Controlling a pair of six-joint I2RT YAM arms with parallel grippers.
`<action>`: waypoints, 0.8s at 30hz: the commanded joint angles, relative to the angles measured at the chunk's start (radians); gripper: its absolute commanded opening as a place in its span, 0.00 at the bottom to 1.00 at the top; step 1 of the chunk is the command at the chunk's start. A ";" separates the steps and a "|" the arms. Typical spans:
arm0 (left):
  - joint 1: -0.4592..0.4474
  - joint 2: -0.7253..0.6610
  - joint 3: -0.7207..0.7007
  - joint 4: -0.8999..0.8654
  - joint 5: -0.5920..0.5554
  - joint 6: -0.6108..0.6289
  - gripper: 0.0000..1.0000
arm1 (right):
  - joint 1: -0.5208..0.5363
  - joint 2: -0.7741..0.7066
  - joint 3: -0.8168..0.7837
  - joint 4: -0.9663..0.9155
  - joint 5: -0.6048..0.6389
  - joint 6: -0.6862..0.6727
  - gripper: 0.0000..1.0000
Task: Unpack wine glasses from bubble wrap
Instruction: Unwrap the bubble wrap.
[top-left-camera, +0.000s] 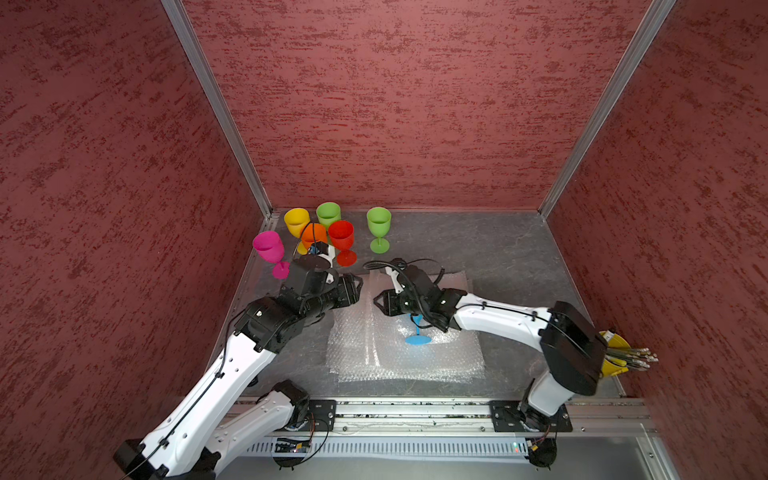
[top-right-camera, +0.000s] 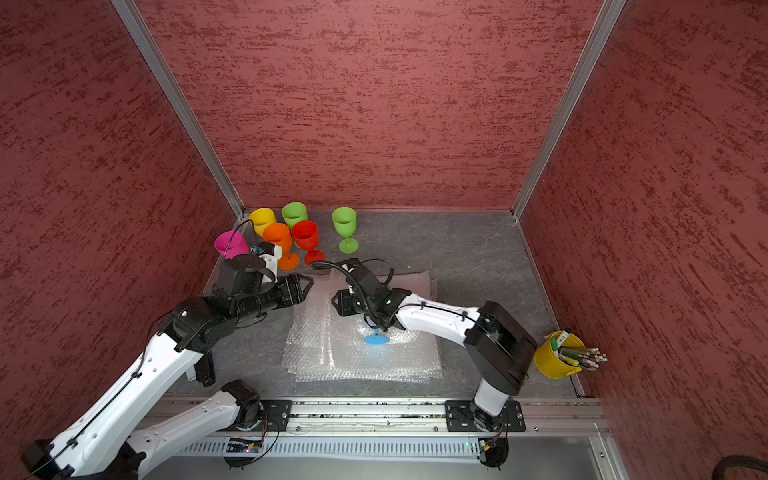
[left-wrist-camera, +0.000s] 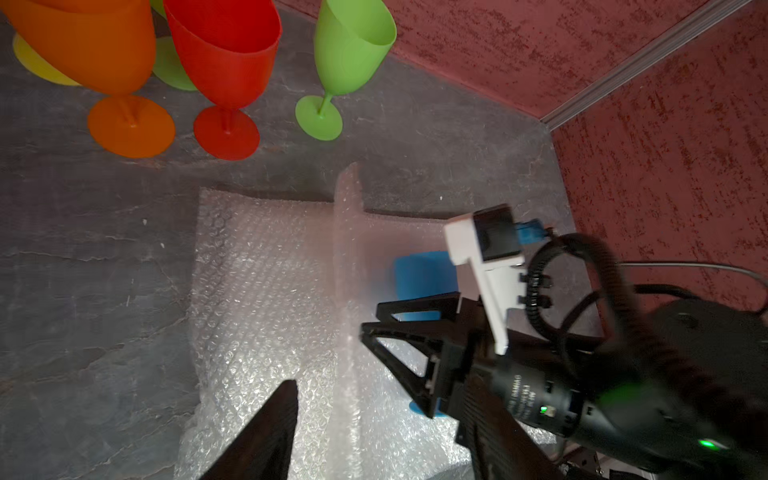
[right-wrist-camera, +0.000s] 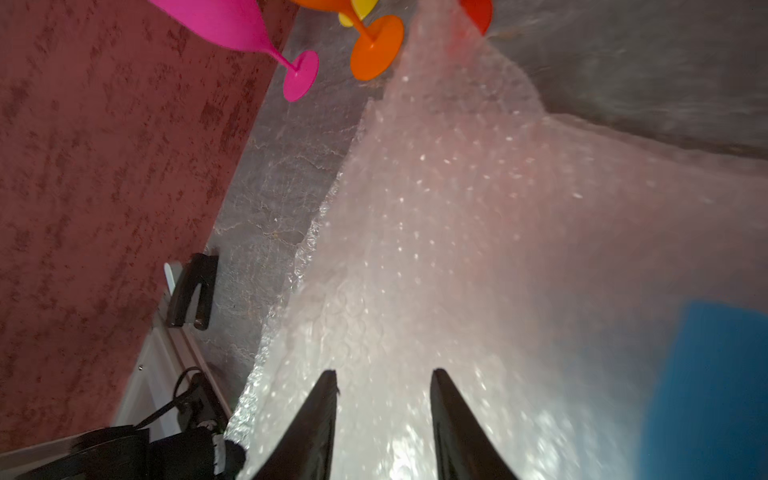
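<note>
Several wine glasses stand upright at the back left: pink (top-left-camera: 269, 246), yellow (top-left-camera: 296, 219), orange (top-left-camera: 313, 235), red (top-left-camera: 341, 235) and two green (top-left-camera: 328, 213) (top-left-camera: 378, 222). A blue glass (top-left-camera: 417, 339) (left-wrist-camera: 419, 278) lies on its side on flat bubble wrap (top-left-camera: 395, 357) (left-wrist-camera: 257, 291), its bowl under my right arm. A fold of the wrap (left-wrist-camera: 345, 232) stands up next to it. My right gripper (top-left-camera: 376, 301) (right-wrist-camera: 382, 374) is opening as it moves fast, well above the wrap, holding nothing. My left gripper (top-left-camera: 360, 287) (left-wrist-camera: 382, 395) faces it, open and empty.
A yellow bucket of pencils (top-right-camera: 555, 355) stands at the right front corner behind my right arm. Red walls close in the left, back and right sides. A metal rail (top-left-camera: 415, 409) runs along the front edge. Grey tabletop (top-left-camera: 498, 249) shows at the back right.
</note>
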 joint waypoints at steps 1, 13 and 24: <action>0.019 0.009 0.044 -0.041 -0.043 0.022 0.66 | 0.029 0.089 0.087 0.086 -0.053 0.058 0.50; 0.141 0.288 0.206 -0.040 0.410 0.081 0.86 | 0.006 -0.438 -0.139 -0.016 0.374 0.011 0.79; -0.110 0.803 0.486 -0.190 0.276 0.115 0.98 | -0.020 -0.980 -0.395 -0.274 0.737 0.024 0.99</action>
